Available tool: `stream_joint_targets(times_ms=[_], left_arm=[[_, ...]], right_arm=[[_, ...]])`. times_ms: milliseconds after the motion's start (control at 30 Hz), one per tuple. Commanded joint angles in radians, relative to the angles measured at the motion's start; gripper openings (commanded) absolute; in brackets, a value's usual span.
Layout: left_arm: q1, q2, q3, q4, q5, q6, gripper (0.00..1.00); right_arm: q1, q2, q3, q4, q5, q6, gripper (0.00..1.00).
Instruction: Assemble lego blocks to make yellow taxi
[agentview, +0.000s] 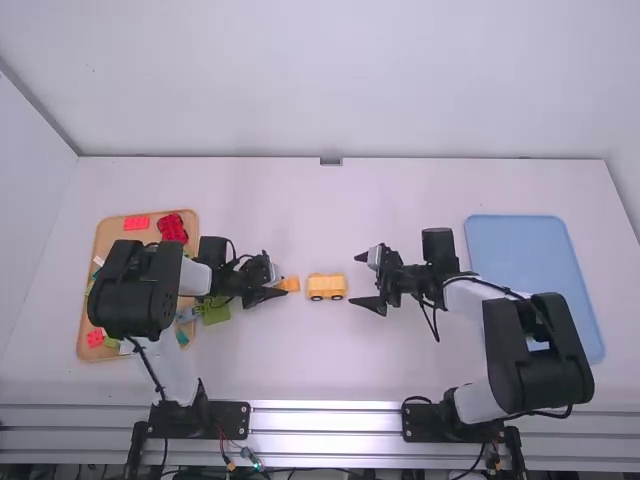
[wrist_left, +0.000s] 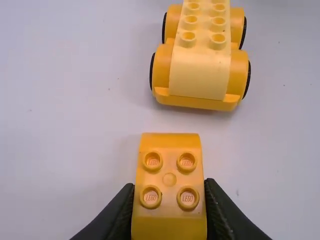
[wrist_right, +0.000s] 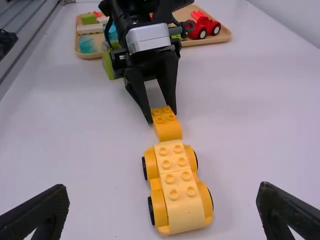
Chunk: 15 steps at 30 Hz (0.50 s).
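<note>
Evidently the left jaws are closed on a deep-yellow block (wrist_left: 169, 179), smooth plastic with four round studs and a curved end. Just ahead of them, between both pairs of jaws, the yellow car base (wrist_left: 200, 75) sits on the white desk (wrist_left: 65, 125), its top pale and studded. The right jaws gape toward it, empty. Stacking seems in hand; next, lift the block over the base, line up studs and press.

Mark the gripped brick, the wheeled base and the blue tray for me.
Gripped brick (wrist_left: 170, 179), left wrist view: studded top.
Wheeled base (wrist_left: 200, 80), left wrist view: smooth end.
Blue tray (agentview: 515, 250), high view: flat surface.
</note>
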<state>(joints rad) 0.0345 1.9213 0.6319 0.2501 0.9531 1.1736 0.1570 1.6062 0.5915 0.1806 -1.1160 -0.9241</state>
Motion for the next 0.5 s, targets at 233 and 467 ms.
stream_joint_targets(times_ms=[233,467], left_arm=[[0.008,-0.006,-0.009,0.004,-0.001,-0.086,0.29],[-0.002,-0.113,0.016,-0.097,-0.001,-0.086,0.28]], right_arm=[[0.021,0.010,-0.010,-0.005,0.069,0.000,0.99],[0.104,0.086,-0.010,0.093,0.148,0.000,0.99]])
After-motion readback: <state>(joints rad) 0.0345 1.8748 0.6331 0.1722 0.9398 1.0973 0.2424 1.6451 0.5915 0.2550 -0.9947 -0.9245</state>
